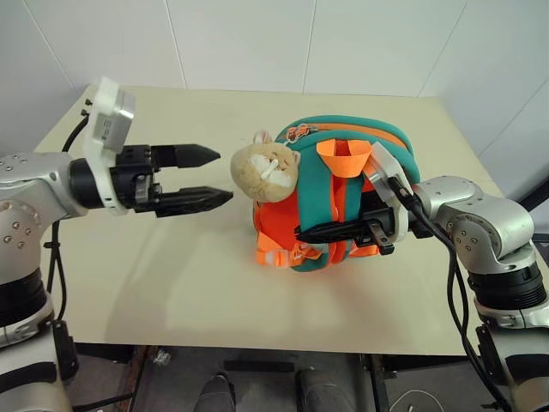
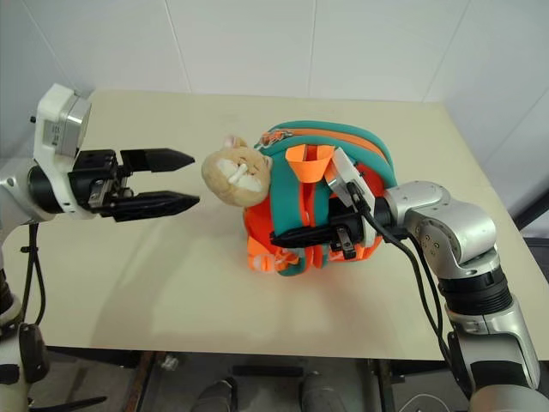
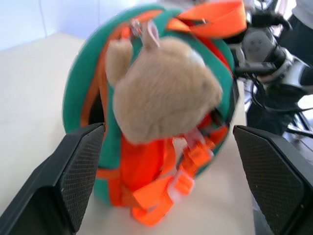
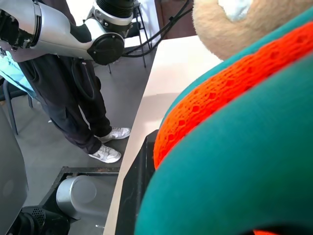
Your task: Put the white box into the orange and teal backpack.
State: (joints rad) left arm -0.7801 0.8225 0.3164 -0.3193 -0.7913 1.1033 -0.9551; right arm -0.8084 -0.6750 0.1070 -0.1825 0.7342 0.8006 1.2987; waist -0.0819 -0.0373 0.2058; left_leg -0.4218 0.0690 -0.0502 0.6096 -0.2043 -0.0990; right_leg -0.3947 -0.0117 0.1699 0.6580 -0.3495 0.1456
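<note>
Now the left gripper [image 1: 206, 178], jaws wide and empty, hovers at nine o'clock of the backpack [image 1: 330, 193]; the right gripper [image 1: 330, 232] pinches a teal strap [image 1: 319, 202]. Keep that pinch firm.

A pale beige surface [image 1: 171, 283] backed by white wall panels [image 1: 257, 43] at twelve o'clock. A person's legs in dark trousers [image 4: 73, 98] and white sneakers [image 4: 110, 144] stand on grey floor [image 4: 29, 161].

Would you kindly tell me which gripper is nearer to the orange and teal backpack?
Right. The right gripper is shut on the orange and teal backpack at its straps; the left gripper is open, off to the side, facing the plush toy.
</note>
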